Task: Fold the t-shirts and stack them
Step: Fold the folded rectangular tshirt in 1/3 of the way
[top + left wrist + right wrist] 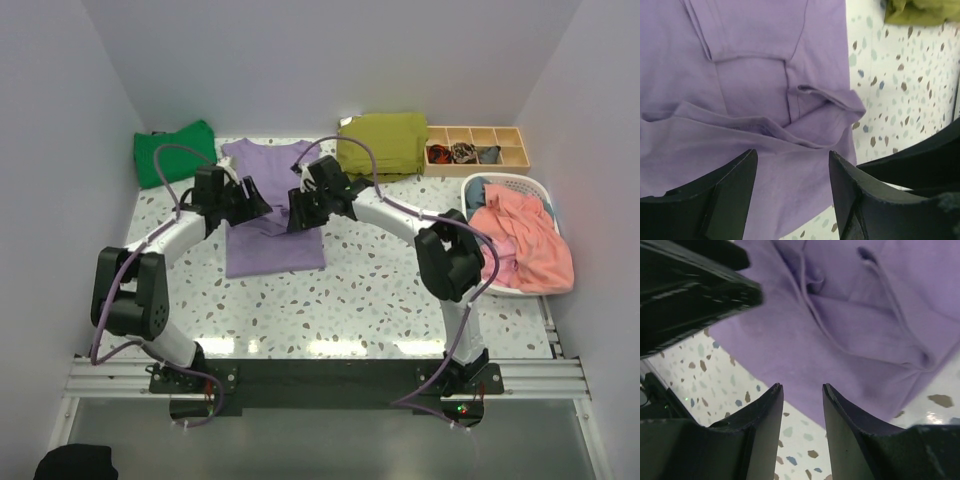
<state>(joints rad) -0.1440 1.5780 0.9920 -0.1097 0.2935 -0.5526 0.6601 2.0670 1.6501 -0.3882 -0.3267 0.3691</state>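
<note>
Lavender t-shirt (275,255) is lying beneath left gripper (792,160) and right gripper (802,390), both gaping empty. One green t-shirt (175,152) and one olive folded garment (383,143) are sitting beyond them.

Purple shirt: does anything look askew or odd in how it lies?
Yes. The purple shirt is only partly folded: its sleeve sits bunched and rumpled at the side edge, with loose creases across the middle rather than flat folds. No damage shows.

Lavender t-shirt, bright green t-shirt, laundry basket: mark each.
lavender t-shirt (275,250), top external view, lower body panel.
bright green t-shirt (172,152), top external view, middle of bundle.
laundry basket (510,178), top external view, white far rim.
</note>
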